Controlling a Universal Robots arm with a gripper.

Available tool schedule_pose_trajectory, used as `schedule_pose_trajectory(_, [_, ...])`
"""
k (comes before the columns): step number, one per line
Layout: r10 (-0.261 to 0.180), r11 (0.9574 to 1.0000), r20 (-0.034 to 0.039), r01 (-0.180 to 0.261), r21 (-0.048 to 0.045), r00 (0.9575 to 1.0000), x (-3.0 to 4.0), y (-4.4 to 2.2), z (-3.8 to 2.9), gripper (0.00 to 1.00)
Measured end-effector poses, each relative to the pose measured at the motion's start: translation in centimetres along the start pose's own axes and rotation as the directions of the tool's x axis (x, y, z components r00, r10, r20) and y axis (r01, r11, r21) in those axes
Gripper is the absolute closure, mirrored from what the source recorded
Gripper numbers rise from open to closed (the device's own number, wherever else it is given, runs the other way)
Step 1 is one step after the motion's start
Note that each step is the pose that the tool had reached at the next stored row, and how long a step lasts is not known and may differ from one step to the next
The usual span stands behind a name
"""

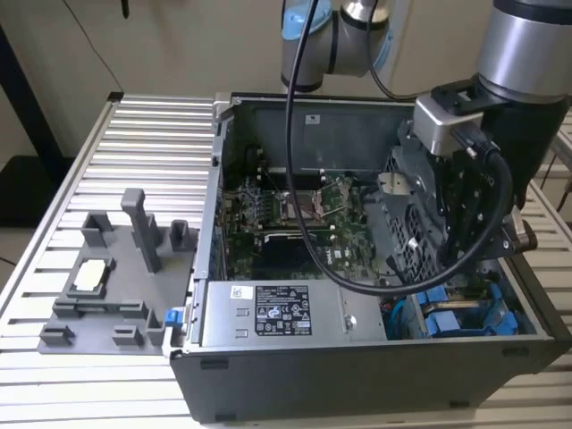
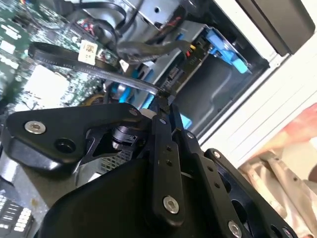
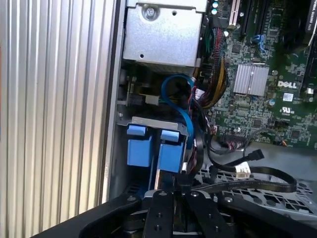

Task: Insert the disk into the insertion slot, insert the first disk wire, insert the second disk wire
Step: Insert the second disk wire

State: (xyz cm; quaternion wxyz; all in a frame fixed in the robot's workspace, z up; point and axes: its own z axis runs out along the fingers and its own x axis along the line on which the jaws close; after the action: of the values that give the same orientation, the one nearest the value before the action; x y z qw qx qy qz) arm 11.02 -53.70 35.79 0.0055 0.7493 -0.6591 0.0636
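Disk (image 3: 148, 148) seated in its bay, end effector (image 3: 182, 184) directly above, pinching a black wire (image 3: 190, 153).

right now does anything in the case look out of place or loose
One thing stands out: a flat black cable with a pale tag loops over the perforated metal panel beside the drive bay, its apparently unplugged end held in the gripper. The blue carrier tabs sit side by side in the bay and look straight. No damage shows.

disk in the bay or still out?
In. The disk's blue carrier tabs sit inside the drive bay, gripper right above them.
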Motion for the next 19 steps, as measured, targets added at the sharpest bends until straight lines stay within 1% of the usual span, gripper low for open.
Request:
schedule_pose_trajectory(2, [0.003,1.0000,0.0356,-0.003,0.0034,0.9994,0.07,0.00,0.01,0.84])
schedule_pose_trajectory(4, [0.005,1.0000,0.0673,-0.006,0.0053,0.9977,0.16,0.00,0.02,0.84])
schedule_pose_trajectory(5, [0.006,1.0000,0.0773,-0.007,0.0047,0.9970,0.22,0.00,0.04,0.84])
schedule_pose_trajectory(6, [0.006,1.0000,0.0795,-0.006,0.0009,0.9968,0.36,-0.07,0.06,0.84])
schedule_pose_trajectory(12, [0.006,0.9995,0.0840,-0.003,-0.0329,0.9965,1.46,-0.39,0.20,0.84])
schedule_pose_trajectory(19, [0.006,0.9975,0.0886,0.000,-0.0705,0.9960,2.72,-0.78,0.36,0.84])
